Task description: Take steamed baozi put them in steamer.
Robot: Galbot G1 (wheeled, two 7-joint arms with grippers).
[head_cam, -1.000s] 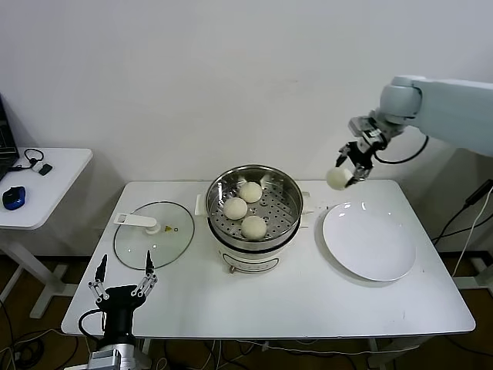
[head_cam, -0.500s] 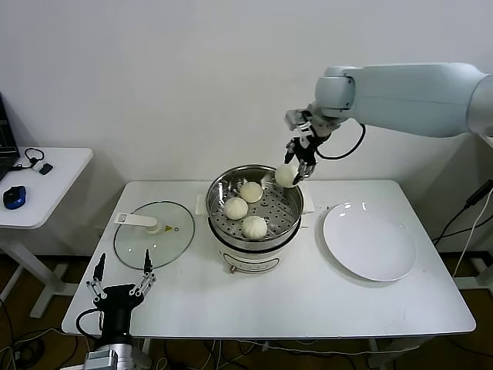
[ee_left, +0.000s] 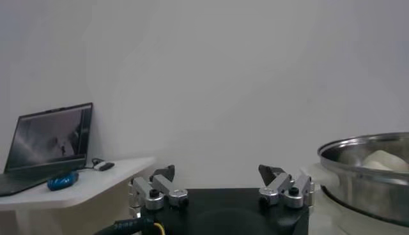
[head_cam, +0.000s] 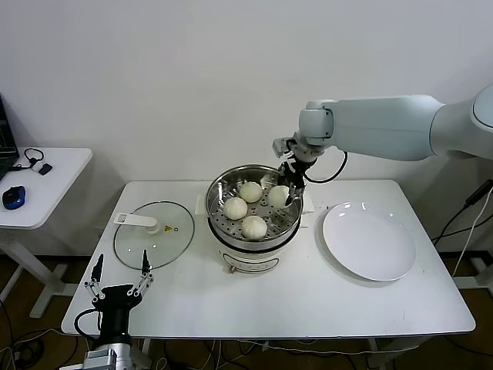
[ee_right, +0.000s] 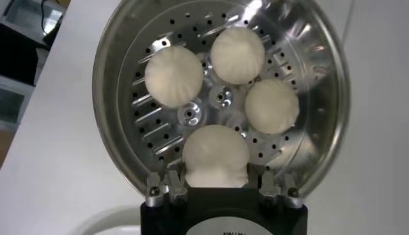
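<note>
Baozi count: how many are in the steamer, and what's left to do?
Three baozi already lie on the perforated tray of the steamer. The fourth baozi is in the right claw, held low inside the pot. The white plate holds none. Left: release that bun and withdraw. The left claw sits open at the table's near left edge, beside the glass lid.
</note>
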